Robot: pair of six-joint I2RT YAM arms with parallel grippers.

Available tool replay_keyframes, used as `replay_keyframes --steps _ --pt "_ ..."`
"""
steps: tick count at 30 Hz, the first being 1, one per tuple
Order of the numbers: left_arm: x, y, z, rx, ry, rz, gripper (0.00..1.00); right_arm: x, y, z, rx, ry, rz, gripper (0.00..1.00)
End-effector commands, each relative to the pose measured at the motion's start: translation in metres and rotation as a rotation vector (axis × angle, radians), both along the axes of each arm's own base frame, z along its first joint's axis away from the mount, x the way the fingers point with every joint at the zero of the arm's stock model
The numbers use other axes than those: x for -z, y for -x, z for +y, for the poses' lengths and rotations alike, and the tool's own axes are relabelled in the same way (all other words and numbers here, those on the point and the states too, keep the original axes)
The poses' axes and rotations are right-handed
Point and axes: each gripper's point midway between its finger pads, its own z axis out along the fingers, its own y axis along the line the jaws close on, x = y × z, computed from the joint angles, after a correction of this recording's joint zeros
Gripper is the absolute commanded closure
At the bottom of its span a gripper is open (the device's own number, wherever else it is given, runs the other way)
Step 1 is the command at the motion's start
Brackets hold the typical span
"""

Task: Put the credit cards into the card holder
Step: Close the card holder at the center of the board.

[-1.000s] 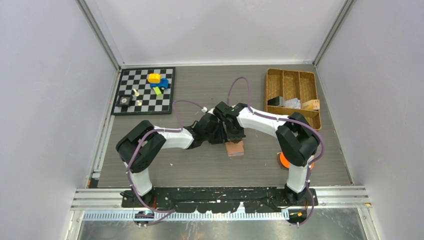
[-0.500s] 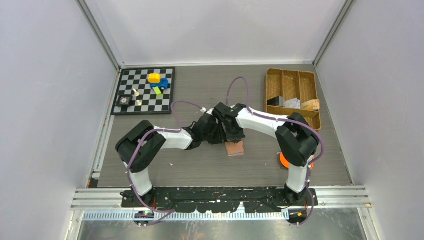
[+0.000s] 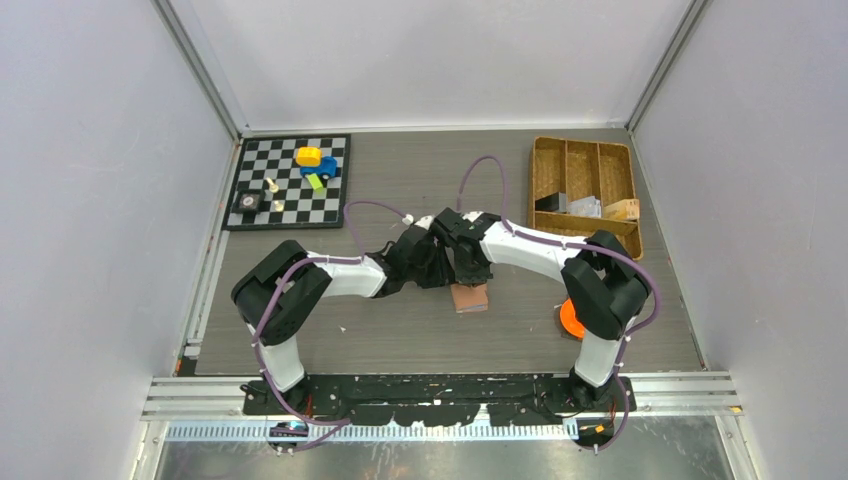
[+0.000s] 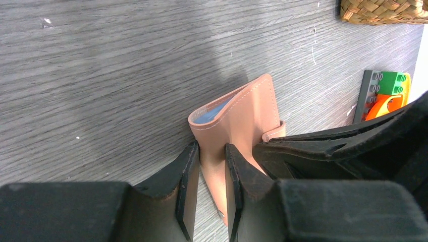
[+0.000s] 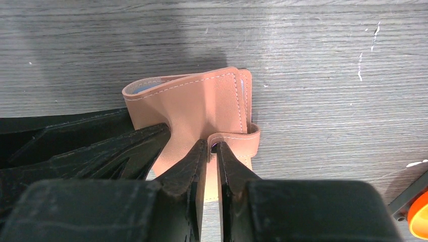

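I'm looking at two arms of one build. The left arm and right arm have smooth white shells on the links and bulky black housings at the joints. A thin purple cable loops off each. The left gripper and right gripper are matte black, with flat, tapered fingers.

The top camera looks down from above the near edge, taking in the whole grey wood-grain table. Both wrist cameras sit close, facing down at the folded salmon-pink leather card holder, shared by all three views.
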Motion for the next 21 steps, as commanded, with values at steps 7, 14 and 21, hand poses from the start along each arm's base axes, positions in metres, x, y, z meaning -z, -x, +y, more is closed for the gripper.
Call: replay_keyframes --steps 7,14,21 --pt "0.041 0.022 0.021 0.055 -0.173 0.077 0.76 0.010 0.017 0.016 -0.008 -0.049 0.030 0.78" --pt "0.042 0.022 0.020 0.057 -0.173 0.082 0.76 -0.005 0.012 0.014 -0.012 -0.044 -0.009 0.75" --pt "0.042 0.023 0.020 0.060 -0.171 0.085 0.76 -0.016 0.008 0.008 -0.013 -0.022 -0.045 0.75"
